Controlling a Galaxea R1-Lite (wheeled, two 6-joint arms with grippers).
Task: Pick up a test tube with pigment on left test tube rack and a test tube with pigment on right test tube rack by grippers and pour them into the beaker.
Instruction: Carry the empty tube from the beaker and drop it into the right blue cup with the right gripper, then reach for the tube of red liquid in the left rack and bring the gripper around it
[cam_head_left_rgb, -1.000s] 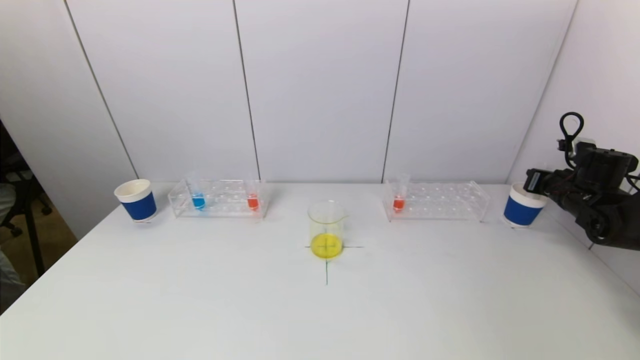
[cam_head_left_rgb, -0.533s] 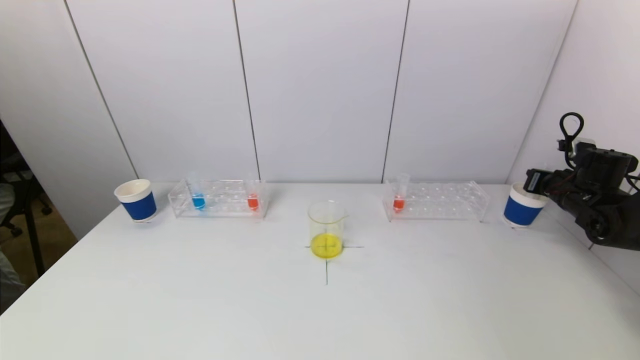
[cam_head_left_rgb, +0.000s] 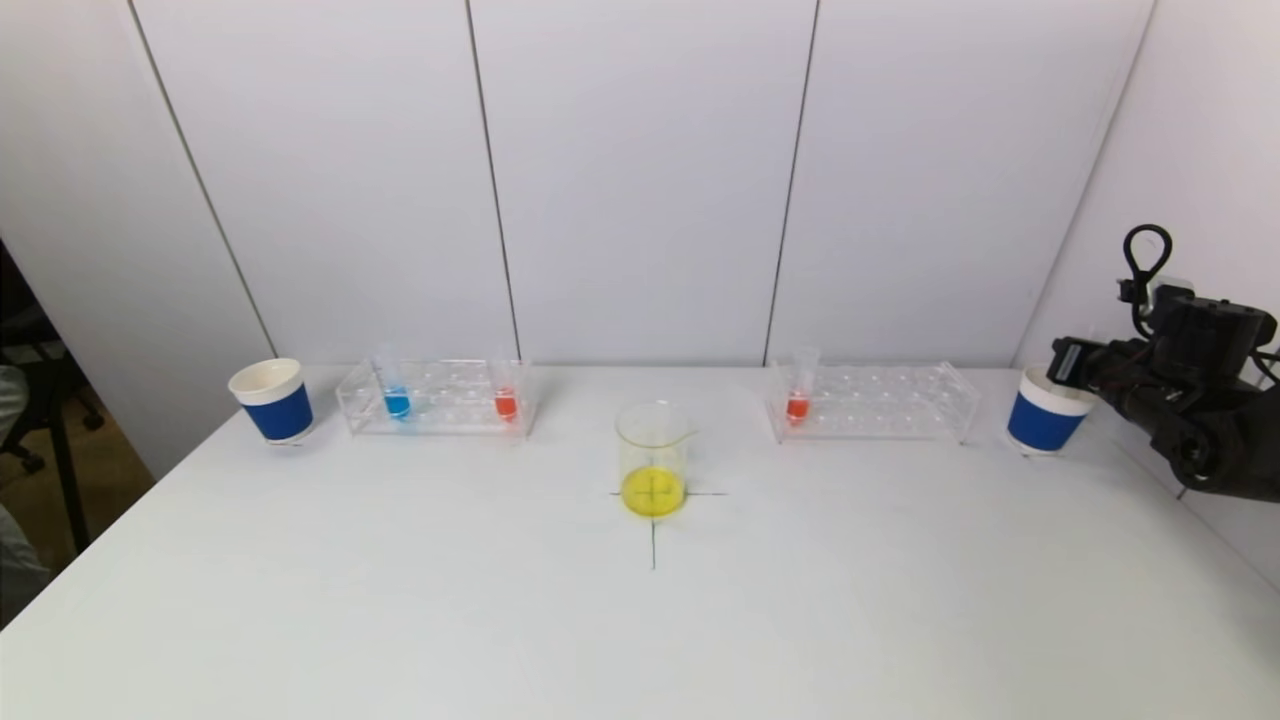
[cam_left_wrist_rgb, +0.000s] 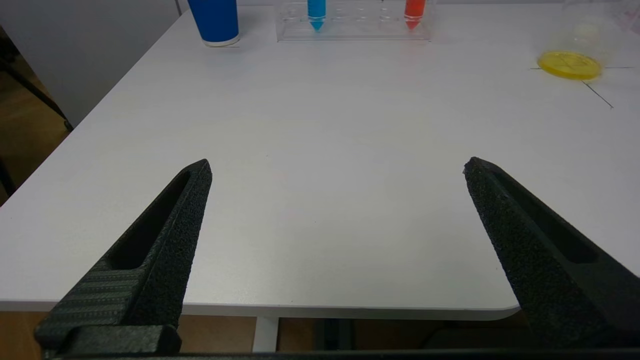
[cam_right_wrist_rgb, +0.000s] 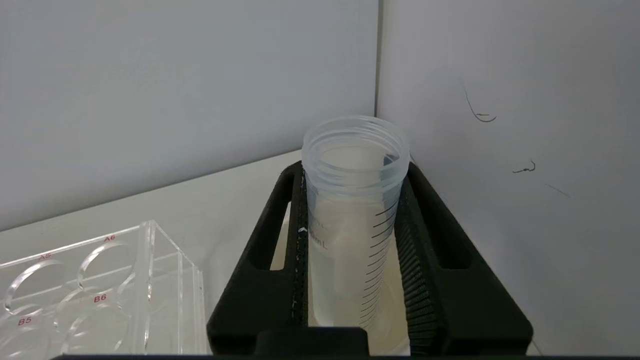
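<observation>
The left test tube rack (cam_head_left_rgb: 440, 398) holds a blue-filled test tube (cam_head_left_rgb: 396, 400) and a red-filled one (cam_head_left_rgb: 505, 402). The right test tube rack (cam_head_left_rgb: 880, 400) holds one red-filled tube (cam_head_left_rgb: 797, 403). The beaker (cam_head_left_rgb: 654, 460) stands at the table's centre cross with yellow liquid in it. At the far right, my right gripper (cam_right_wrist_rgb: 352, 167) is opening around an empty clear test tube (cam_right_wrist_rgb: 350, 225), directly over the right blue cup (cam_head_left_rgb: 1043, 412). My left gripper (cam_left_wrist_rgb: 337, 165) is open and empty above the table's near left edge.
A second blue cup (cam_head_left_rgb: 272, 400) stands left of the left rack. The end of the right rack (cam_right_wrist_rgb: 100, 280) lies close beside my right gripper. The side wall (cam_right_wrist_rgb: 500, 150) is just behind that gripper.
</observation>
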